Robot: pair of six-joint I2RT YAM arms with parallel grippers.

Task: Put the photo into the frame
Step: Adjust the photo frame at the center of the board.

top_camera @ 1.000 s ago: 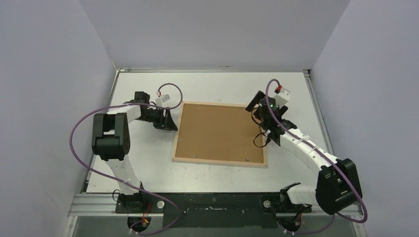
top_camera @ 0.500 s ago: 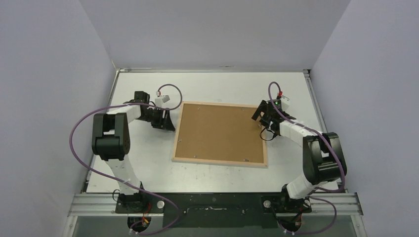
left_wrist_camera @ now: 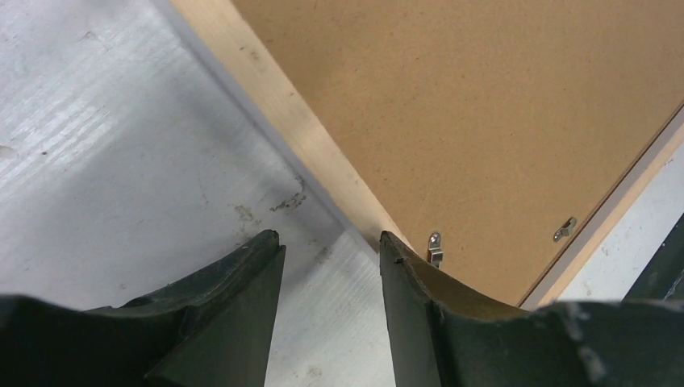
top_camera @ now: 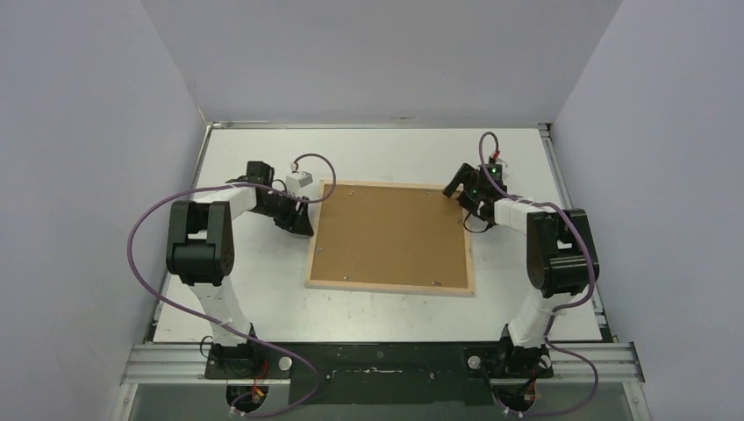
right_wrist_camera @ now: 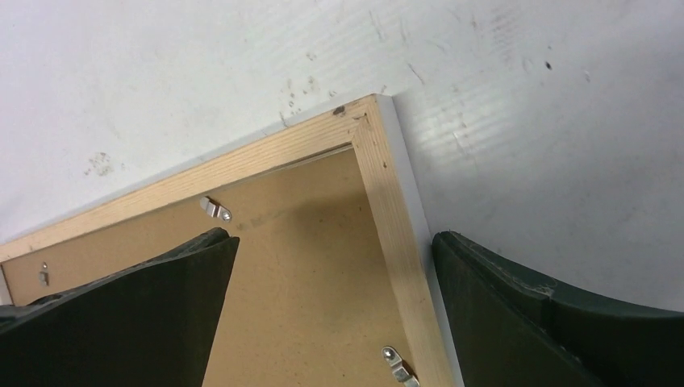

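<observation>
Top external: backing panel [top_camera: 390, 232] fills the frame [top_camera: 390, 287], hiding anything beneath; left gripper [left_wrist_camera: 329, 242], jaws apart, at its 10 o'clock edge; right gripper [right_wrist_camera: 335, 238], spread wide, straddles the 2 o'clock corner.

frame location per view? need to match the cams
Top external: the frame lies flat at picture centre.
Left wrist: the frame shows as two pale bars, one running diagonally from top left to bottom centre, the other along the lower right.
Right wrist: the frame shows one corner, upper centre.
Shared landmark: the brown backing panel inside it, with small metal clips.
</observation>
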